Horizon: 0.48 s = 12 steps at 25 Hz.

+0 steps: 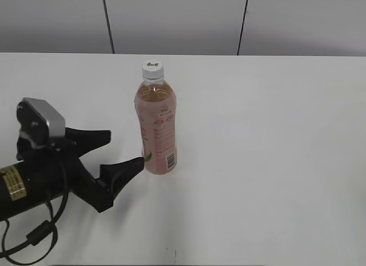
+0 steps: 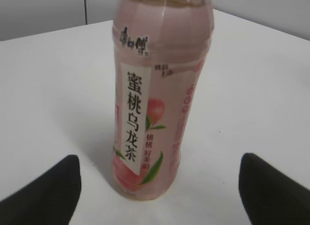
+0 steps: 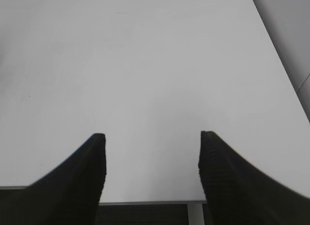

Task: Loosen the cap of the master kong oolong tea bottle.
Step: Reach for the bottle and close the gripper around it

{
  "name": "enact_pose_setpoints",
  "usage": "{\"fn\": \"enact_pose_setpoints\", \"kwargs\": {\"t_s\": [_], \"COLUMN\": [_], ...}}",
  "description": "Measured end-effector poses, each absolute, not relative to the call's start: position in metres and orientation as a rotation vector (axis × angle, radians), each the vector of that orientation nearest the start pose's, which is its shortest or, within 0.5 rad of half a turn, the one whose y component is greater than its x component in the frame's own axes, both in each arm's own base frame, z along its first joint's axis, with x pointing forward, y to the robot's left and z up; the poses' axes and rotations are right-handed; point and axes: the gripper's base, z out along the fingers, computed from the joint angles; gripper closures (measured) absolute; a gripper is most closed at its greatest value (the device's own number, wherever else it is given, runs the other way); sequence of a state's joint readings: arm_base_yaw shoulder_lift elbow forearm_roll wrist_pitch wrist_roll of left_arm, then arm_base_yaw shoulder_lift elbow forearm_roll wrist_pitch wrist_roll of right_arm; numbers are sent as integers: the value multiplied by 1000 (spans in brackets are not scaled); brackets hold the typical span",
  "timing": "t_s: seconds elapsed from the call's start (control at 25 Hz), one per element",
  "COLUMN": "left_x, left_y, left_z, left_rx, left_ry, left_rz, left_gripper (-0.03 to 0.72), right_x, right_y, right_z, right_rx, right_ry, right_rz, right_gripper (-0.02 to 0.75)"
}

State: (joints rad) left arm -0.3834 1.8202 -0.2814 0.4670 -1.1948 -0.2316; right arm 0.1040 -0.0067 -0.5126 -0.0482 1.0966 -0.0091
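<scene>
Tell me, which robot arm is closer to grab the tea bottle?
Left. The left gripper is open right beside the bottle, which stands between its fingers in the left wrist view. The right gripper sees only bare table.

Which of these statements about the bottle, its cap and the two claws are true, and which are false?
1. The bottle stands upright on the table. True.
2. The cap lies on the table beside the bottle. False: it sits on the bottle's neck.
3. The left claw is shut on the bottle. False: it is open, with the bottle ahead of its fingers.
4. The right claw is open over bare table. True.
</scene>
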Motion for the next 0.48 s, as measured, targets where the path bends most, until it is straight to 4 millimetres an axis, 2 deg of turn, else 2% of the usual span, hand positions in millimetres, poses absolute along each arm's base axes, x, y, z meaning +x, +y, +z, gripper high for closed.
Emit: {"fn": "enact_pose_setpoints", "kwargs": {"t_s": [0.2,0.48], "left_x": [226,247], "left_y": [-135,-148], "left_z": [115,128], "left_rx": [643,696], "left_ry": [1755,1644], "left_rz": [-715,-734], "left_gripper": [94,92], "right_x": [-9,-9], "right_y": [-5,-5], "right_z": [278,278], "right_rx": [-113,-113], "right_ry": [2057,2057], "right_rz": [1,1], "right_gripper": [280,280]}}
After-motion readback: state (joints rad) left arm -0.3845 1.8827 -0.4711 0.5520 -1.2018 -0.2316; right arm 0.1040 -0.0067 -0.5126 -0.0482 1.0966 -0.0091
